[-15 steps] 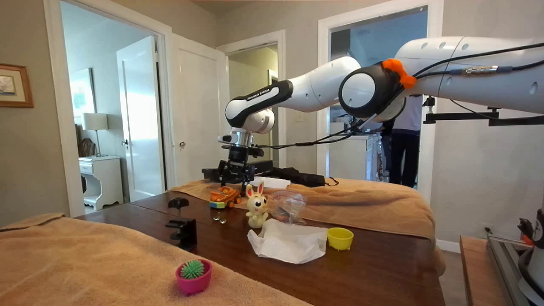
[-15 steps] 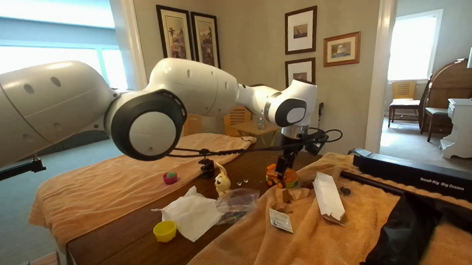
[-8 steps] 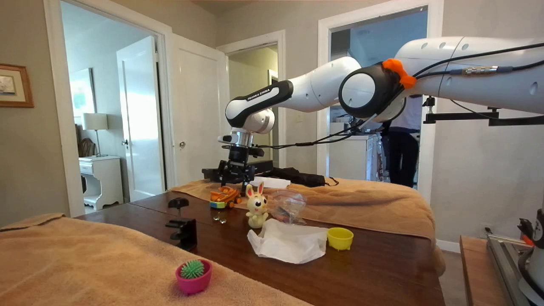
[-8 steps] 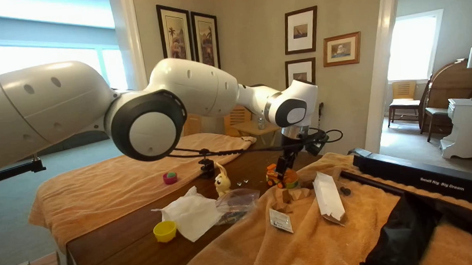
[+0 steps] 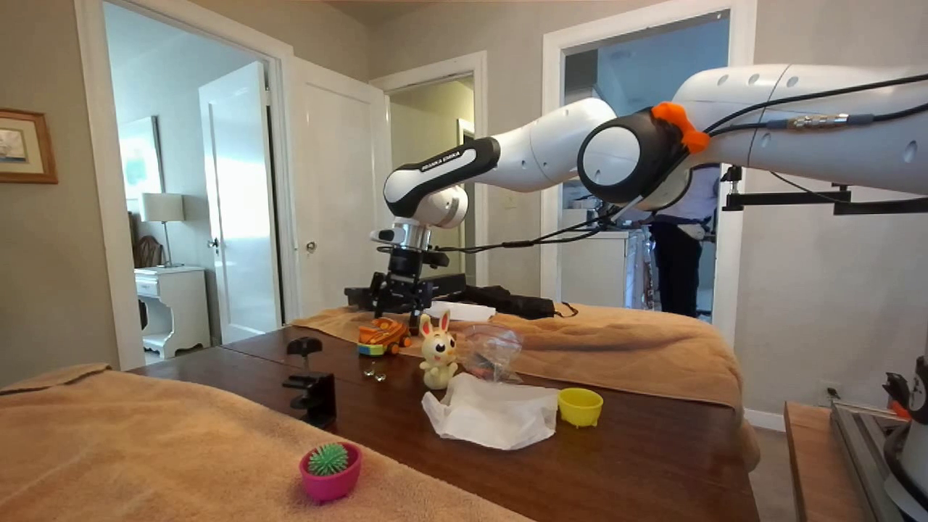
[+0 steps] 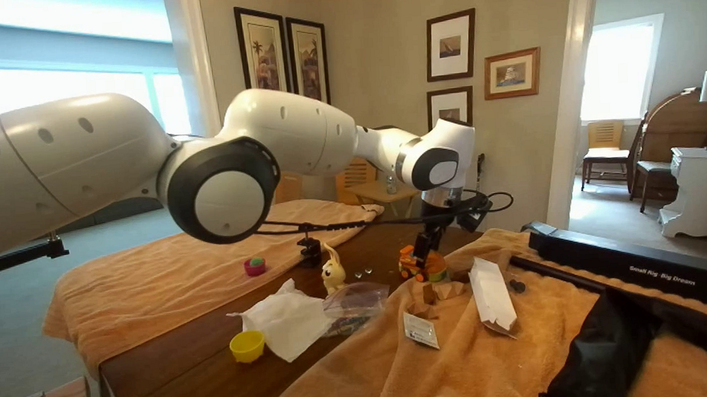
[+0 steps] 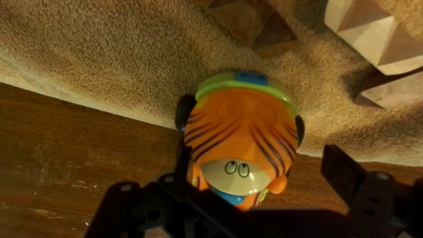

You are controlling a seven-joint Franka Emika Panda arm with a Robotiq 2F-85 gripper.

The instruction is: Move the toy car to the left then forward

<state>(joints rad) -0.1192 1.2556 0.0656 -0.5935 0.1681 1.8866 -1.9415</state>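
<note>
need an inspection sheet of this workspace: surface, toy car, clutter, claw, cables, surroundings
Surface: brown table, partly covered by tan towels.
Job's things: toy car, upright, overlapping a towel's edge in the wrist view.
Clutter: rabbit toy, yellow bowl, crumpled white sheet, clear bag, black clamp, pink bowl holding a green spiky ball.
Claw: open, fingers on either side of the toy car; whether one touches it cannot be told.
Cables: black, strung along the arm, above the table.
Surroundings: person seen through a doorway in an exterior view.
</note>
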